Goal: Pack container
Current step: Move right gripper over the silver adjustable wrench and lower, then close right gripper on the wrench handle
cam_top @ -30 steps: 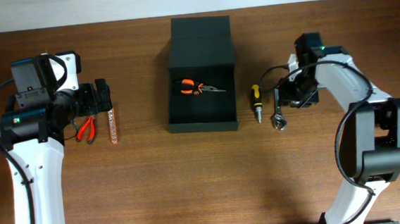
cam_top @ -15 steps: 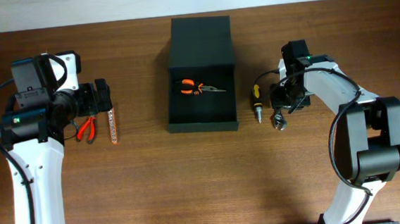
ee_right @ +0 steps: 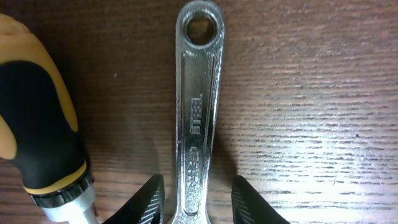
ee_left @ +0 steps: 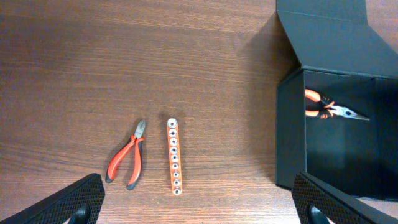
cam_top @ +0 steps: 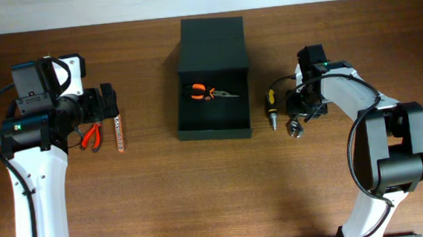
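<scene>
right gripper (ee_right: pixel 198 205) had moved in over the wrench (ee_right: pixel 198 93), fingers (ee_right: pixel 149 202) apart astride its shaft, which ran straight ahead between them.

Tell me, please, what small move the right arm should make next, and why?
Probably close the right gripper on the wrench: its fingers straddle the handle with small gaps showing, and the wrench lies flat on the table beside the screwdriver. The box stands open with one pair of pliers inside, so it could go there next.
</scene>
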You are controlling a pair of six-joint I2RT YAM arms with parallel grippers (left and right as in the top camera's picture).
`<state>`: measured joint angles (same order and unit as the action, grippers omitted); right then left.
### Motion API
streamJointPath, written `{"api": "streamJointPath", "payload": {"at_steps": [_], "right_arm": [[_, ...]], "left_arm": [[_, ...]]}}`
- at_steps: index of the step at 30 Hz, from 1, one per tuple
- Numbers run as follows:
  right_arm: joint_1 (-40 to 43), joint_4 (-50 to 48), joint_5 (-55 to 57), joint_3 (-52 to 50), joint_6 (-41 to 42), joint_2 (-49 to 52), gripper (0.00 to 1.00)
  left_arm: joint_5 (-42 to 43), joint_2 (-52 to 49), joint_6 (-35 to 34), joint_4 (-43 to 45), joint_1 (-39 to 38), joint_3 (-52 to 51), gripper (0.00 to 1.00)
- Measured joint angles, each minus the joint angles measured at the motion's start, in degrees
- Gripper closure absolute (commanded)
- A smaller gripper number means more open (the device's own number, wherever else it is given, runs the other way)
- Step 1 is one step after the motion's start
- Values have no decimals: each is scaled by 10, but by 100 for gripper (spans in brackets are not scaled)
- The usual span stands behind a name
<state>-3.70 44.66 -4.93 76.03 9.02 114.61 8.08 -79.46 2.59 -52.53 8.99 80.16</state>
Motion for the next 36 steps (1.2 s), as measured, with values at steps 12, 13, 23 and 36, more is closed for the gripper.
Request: {"api": "streamJointPath", "payload": {"at_steps": [12, 13, 23, 36], "right_arm": [[0, 7, 0, -6, 21, 0, 73], [0, 7, 0, -8, 24, 0, 71], [0, -2, 0, -18, 32, -5, 68], [0, 9, 20, -20, 45, -7, 68]], "left_arm": [[0, 0, 0, 0, 0, 0, 1], [0, 0, 0, 0, 0, 0, 1], [0, 0, 0, 0, 0, 0, 1], [0, 0, 0, 0, 0, 0, 1]]}}
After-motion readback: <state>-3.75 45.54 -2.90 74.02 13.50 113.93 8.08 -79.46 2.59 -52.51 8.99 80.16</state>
